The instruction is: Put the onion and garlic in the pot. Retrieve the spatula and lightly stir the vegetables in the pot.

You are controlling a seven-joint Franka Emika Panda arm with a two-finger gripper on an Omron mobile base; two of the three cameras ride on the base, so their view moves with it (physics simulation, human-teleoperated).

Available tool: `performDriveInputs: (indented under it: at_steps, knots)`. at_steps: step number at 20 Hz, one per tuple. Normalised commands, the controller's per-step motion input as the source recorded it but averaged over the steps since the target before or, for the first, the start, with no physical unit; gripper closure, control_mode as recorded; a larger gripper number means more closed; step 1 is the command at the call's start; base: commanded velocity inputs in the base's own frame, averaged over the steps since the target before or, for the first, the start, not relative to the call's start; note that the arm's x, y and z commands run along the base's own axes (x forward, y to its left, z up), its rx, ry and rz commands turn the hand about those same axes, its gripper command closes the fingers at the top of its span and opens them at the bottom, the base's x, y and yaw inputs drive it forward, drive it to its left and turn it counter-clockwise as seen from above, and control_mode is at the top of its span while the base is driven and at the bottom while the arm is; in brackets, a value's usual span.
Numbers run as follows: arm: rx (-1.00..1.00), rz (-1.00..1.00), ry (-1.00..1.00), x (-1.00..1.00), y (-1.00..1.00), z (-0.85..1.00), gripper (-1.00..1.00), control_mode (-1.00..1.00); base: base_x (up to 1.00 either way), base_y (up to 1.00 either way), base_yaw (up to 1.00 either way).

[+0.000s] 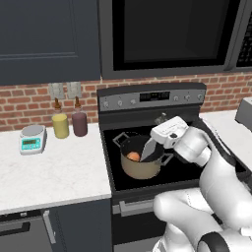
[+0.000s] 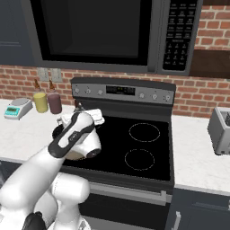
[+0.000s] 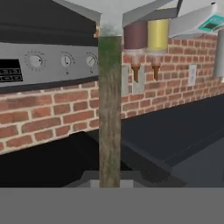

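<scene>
A white robot arm (image 1: 216, 182) reaches over a black stove (image 1: 147, 147) set between white counters (image 1: 49, 172) in a brick-walled kitchen, beneath a dark microwave (image 2: 94, 33). On the stove's front left burner stands the beige pot (image 1: 140, 167), dark inside, one loop handle facing the back left. The gripper (image 1: 157, 142) hangs at the pot's right rim, its jaws closed on the spatula (image 1: 147, 150), whose grey blade slants down into the pot. In the hand view, which is turned upside down against the room, the spatula's handle (image 3: 109, 109) runs straight up from between the fingertips to the pale blade (image 3: 111, 13) at the top edge, with the stove's knobs and the brick wall behind it. The round orange-brown onion (image 1: 133, 156) lies inside the pot, touching or just beside the blade's left edge. Whether the garlic is in the pot too cannot be told, as the blade and the pot's wall cover much of the inside. On the left counter, against the wall, stand a yellow bottle (image 1: 60, 123) and a dark red bottle (image 1: 79, 121) side by side, with a small kitchen scale (image 1: 33, 138) to their left. From the right base view the arm's forearm covers most of the pot, and a grey toaster (image 2: 221, 130) sits on the right counter
</scene>
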Motion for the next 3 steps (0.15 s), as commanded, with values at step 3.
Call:
performDriveInputs:
  at_steps: [3]
  knots:
    - [-0.08,0.19,0.03,-0.26,-0.02,0.04,1.0,-1.0,0.0,0.0,0.0]
